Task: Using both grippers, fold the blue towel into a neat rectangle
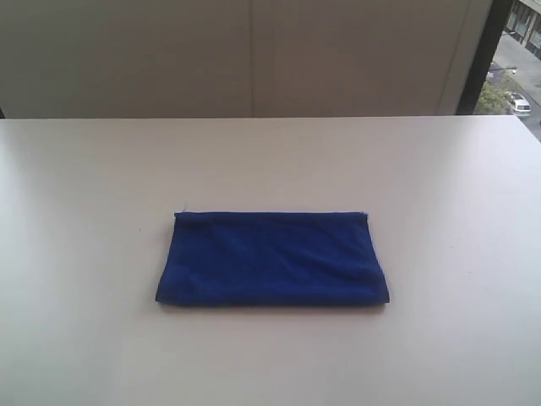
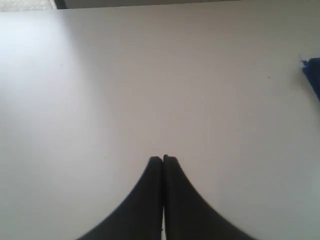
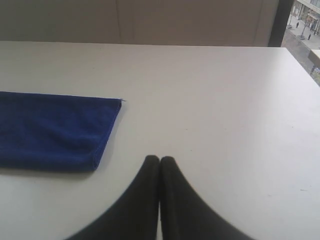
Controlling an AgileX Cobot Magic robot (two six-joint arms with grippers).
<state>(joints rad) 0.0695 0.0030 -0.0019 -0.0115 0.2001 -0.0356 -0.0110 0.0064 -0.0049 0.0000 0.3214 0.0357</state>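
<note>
The towel (image 1: 272, 258) lies flat near the middle of the tabletop (image 1: 84, 169), a wide rectangle with its long sides running left to right. Its near edge looks rounded, like a fold. The far edge is thin and straight, with a small tip at each corner. Neither arm shows in the exterior view.

The left gripper (image 2: 163, 159) hangs over bare tabletop with its fingers (image 2: 147, 192) pressed together on nothing. Only a corner of the towel (image 2: 314, 75) shows at the rim of its camera's view. The right gripper (image 3: 159, 159) hovers to the right of the towel (image 3: 55, 130), its fingers (image 3: 175, 195) likewise closed and empty.

The cloth already seems to form a tidy rectangle, so the step in hand is probably a final halving or a last check of the edges. If another fold is wanted, both pairs of fingers must open before they come down. Each pinch should then catch every layer at its corner, not just the top one. The two corners should rise together and stay low, so the layers beneath neither slide nor peel apart. The carried edge should be laid square on the opposite edge and let go only once the edges line up.
</note>
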